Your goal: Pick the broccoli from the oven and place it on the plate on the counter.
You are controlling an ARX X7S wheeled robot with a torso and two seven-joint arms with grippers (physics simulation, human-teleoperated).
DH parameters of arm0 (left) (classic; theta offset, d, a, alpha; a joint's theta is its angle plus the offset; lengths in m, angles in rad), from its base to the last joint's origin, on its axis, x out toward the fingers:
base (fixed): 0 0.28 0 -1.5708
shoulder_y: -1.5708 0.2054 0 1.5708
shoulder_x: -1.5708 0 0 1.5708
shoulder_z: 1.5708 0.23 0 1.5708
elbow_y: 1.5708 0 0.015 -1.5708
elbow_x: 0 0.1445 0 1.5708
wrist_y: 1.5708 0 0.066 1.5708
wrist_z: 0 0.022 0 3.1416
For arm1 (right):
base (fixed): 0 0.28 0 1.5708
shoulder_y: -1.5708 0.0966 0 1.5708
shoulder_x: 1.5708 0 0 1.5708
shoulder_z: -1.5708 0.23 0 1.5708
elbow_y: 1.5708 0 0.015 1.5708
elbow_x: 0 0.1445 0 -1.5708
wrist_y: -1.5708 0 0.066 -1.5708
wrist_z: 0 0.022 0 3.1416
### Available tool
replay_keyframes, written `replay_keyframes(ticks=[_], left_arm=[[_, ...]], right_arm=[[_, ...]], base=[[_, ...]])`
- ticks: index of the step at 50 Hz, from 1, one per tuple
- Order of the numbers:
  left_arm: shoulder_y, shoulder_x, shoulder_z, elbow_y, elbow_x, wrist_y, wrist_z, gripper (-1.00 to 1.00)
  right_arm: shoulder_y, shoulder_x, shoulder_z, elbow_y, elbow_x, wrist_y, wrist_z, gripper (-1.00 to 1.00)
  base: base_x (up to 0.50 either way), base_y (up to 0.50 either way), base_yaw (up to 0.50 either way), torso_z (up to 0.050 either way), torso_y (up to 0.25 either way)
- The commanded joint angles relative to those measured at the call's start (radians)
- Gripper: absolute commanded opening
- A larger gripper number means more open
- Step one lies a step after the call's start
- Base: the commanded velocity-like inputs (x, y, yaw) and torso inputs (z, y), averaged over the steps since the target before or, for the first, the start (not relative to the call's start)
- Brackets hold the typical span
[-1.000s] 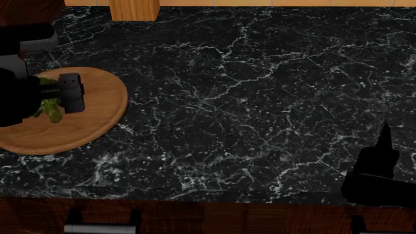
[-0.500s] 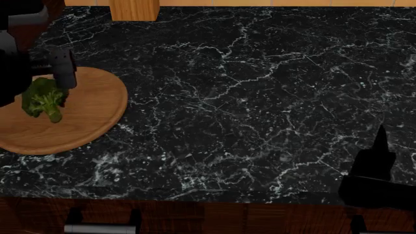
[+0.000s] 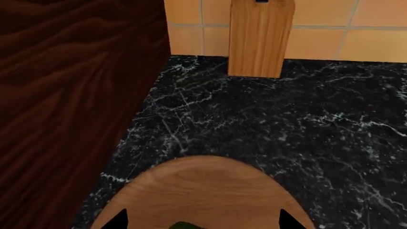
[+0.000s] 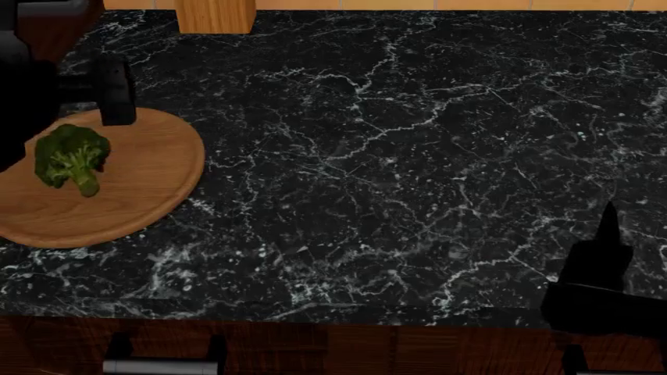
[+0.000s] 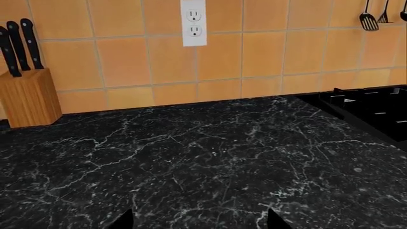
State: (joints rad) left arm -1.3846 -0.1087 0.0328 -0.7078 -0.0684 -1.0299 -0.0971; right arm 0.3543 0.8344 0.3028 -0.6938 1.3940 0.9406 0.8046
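The broccoli (image 4: 71,160) lies free on the round wooden plate (image 4: 146,180) at the left of the black marble counter (image 4: 417,156). My left gripper (image 4: 89,98) is open and empty, above the plate's far edge, clear of the broccoli. In the left wrist view its two fingertips stand wide apart over the plate (image 3: 203,191), with a bit of the broccoli (image 3: 184,225) at the frame's edge. My right gripper (image 4: 610,234) is open and empty over the counter's front right; its tips show wide apart in the right wrist view (image 5: 198,220). The oven is out of view.
A wooden knife block (image 4: 215,16) stands at the back against the orange tiled wall (image 5: 254,57). A dark wooden cabinet side (image 3: 64,95) rises next to the plate. A black stove top (image 5: 369,107) lies to the right. Drawers with silver handles (image 4: 162,366) run below the counter's front edge.
My left gripper has let go of the broccoli and drawn back and up from it. The broccoli stays on the plate. The right gripper has barely moved.
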Motion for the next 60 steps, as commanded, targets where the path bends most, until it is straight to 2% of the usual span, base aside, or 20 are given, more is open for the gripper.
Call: replay_keyframes(ticks=[1, 19, 26, 29, 32, 34, 39, 48, 54, 60], left_arm=[[0.121, 0.011, 0.013, 0.339, 0.019, -0.142, 0.028, 1.0], [0.305, 0.006, 0.082, 0.999, -0.07, -0.463, 0.085, 1.0], [0.36, 0.004, 0.079, 1.163, -0.108, -0.538, 0.082, 1.0], [0.387, -0.022, 0.062, 1.201, -0.226, -0.54, 0.005, 1.0], [0.404, -0.076, 0.029, 1.231, -0.523, -0.54, -0.211, 1.0], [0.412, -0.097, 0.01, 1.245, -0.658, -0.539, -0.311, 1.0], [0.451, -0.14, -0.016, 1.3, -0.862, -0.538, -0.458, 1.0], [0.506, -0.205, -0.092, 1.372, -1.174, -0.531, -0.691, 1.0], [0.55, -0.25, -0.14, 1.428, -1.433, -0.513, -0.88, 1.0], [0.627, -0.297, -0.159, 1.498, -1.488, -0.474, -0.906, 1.0]], right_arm=[[-0.009, -0.013, 0.017, -0.004, -0.015, -0.004, -0.016, 1.0], [-0.026, -0.014, 0.024, -0.013, -0.017, -0.014, -0.015, 1.0], [-0.037, -0.018, 0.026, -0.012, -0.03, -0.022, -0.029, 1.0], [-0.037, -0.019, 0.025, -0.008, -0.035, -0.025, -0.033, 1.0], [-0.038, -0.022, 0.021, -0.005, -0.042, -0.028, -0.039, 1.0], [-0.039, -0.024, 0.018, -0.002, -0.048, -0.031, -0.044, 1.0], [-0.042, -0.028, 0.012, 0.005, -0.062, -0.035, -0.054, 1.0], [-0.043, -0.019, 0.018, -0.001, -0.052, -0.034, -0.049, 1.0], [-0.044, -0.008, 0.028, -0.016, -0.024, -0.029, -0.031, 1.0], [-0.043, -0.004, 0.029, -0.024, -0.007, -0.027, -0.015, 1.0]], base=[[0.0, 0.0, 0.0, 0.0, 0.0], [0.0, 0.0, 0.0, 0.0, 0.0], [0.0, 0.0, 0.0, 0.0, 0.0], [0.0, 0.0, 0.0, 0.0, 0.0], [0.0, 0.0, 0.0, 0.0, 0.0], [0.0, 0.0, 0.0, 0.0, 0.0], [0.0, 0.0, 0.0, 0.0, 0.0], [0.0, 0.0, 0.0, 0.0, 0.0], [0.0, 0.0, 0.0, 0.0, 0.0], [0.0, 0.0, 0.0, 0.0, 0.0]])
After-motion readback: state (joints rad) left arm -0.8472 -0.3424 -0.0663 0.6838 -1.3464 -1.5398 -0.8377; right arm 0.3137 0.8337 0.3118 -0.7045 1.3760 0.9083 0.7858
